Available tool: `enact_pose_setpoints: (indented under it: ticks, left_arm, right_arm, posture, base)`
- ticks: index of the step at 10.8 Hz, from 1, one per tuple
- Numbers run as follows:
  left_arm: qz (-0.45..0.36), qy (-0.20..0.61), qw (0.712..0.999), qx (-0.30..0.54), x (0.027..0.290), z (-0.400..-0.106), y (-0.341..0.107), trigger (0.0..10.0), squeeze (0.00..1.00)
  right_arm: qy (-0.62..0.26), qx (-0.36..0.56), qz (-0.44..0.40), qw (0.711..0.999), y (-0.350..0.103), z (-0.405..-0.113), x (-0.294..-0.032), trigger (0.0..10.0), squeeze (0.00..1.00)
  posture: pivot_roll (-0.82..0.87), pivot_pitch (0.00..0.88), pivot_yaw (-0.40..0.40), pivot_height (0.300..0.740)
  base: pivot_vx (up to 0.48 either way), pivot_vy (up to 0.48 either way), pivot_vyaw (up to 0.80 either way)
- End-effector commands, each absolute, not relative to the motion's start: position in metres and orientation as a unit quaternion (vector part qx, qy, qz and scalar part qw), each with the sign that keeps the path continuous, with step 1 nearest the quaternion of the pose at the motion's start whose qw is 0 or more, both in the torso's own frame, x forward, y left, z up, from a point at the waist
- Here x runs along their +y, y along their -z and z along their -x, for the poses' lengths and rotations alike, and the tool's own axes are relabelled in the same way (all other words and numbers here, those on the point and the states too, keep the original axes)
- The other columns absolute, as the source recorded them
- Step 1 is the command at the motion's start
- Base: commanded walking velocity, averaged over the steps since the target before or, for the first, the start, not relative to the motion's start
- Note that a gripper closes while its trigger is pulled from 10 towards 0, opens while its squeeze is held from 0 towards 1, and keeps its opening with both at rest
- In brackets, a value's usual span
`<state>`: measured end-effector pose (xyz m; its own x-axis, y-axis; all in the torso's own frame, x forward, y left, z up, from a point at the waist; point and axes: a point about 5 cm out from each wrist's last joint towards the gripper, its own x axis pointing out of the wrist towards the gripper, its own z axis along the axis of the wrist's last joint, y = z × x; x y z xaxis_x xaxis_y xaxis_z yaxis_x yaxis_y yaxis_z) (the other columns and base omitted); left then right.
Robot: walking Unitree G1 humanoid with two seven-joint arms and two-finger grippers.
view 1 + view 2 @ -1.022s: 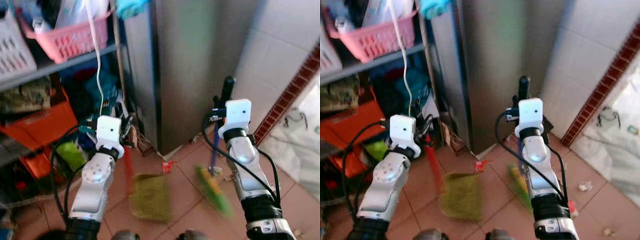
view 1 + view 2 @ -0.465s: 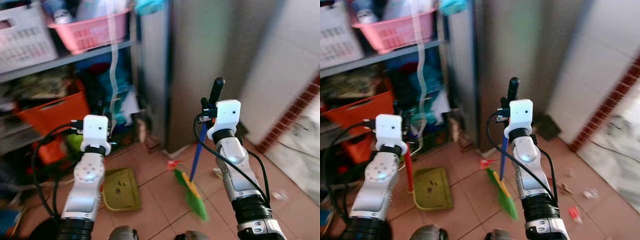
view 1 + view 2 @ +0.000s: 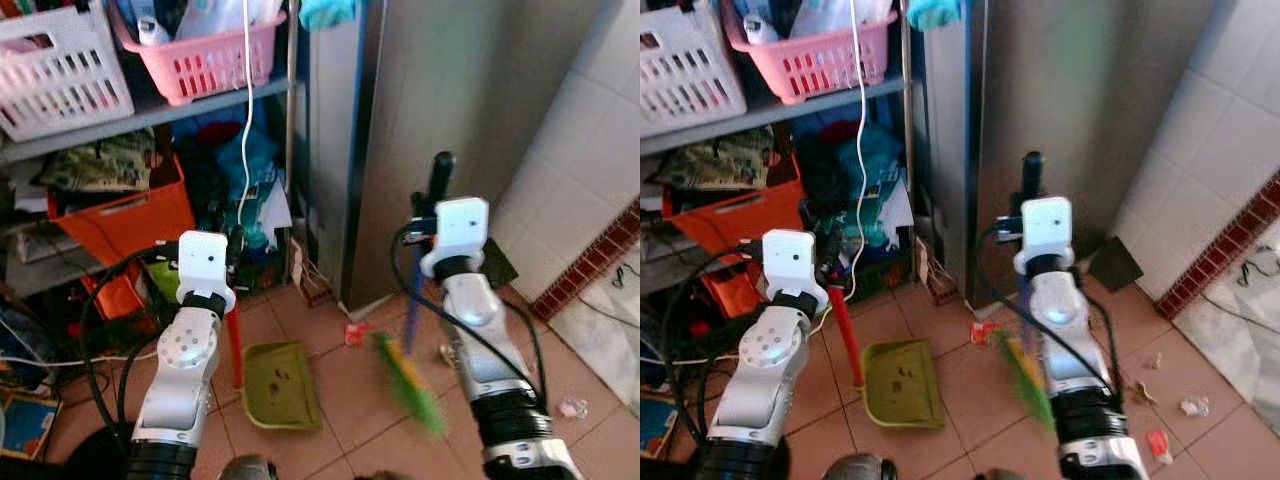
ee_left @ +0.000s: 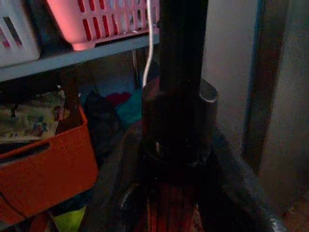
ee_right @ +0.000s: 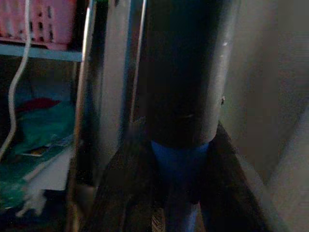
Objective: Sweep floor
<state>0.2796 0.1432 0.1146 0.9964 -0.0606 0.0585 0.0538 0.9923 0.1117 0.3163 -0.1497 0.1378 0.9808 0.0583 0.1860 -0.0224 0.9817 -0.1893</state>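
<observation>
Broom (image 3: 412, 372): blue shaft, black top grip, green bristle head blurred and resting low over the terracotta tile floor (image 3: 330, 400), in front of the grey cabinet (image 3: 430, 120). The right gripper (image 5: 178, 164) is clamping its two fingers around the shaft just below the black grip.

Dustpan (image 3: 902, 382): green, lying flat on the tiles with specks of dirt in it, its red handle (image 3: 847, 335) rising upright. The left gripper (image 4: 174, 193) is closing on that handle's top.

Red scrap (image 3: 357, 333): lying on the tiles between dustpan and broom.

Surroundings: shelf unit carrying a pink basket (image 3: 205, 60), a white basket (image 3: 55, 80) and an orange crate (image 3: 125, 215); white cord (image 3: 246, 110) hanging down.
</observation>
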Motion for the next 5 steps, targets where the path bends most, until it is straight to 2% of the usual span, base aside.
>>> enact_pose_setpoints:
  ticks: [1,5]
  left_arm:
    - [-0.062,0.03,0.995,-0.069,0.1437,-0.2816,-0.1301,10.0,0.0]
    - [-0.058,0.029,0.995,-0.07,0.1413,-0.2824,-0.1298,10.0,0.0]
  right_arm:
    - [-0.028,-0.152,0.097,0.983,-0.1625,-0.3197,-0.1429,10.0,0.0]
    - [-0.032,-0.156,0.1,0.982,-0.1637,-0.3214,-0.1412,10.0,0.0]
  posture:
    - [0.03,0.048,0.012,0.74]
    - [0.02,0.034,0.008,0.74]
  base:
    - [0.424,0.0,0.0]
    - [0.385,0.0,0.0]
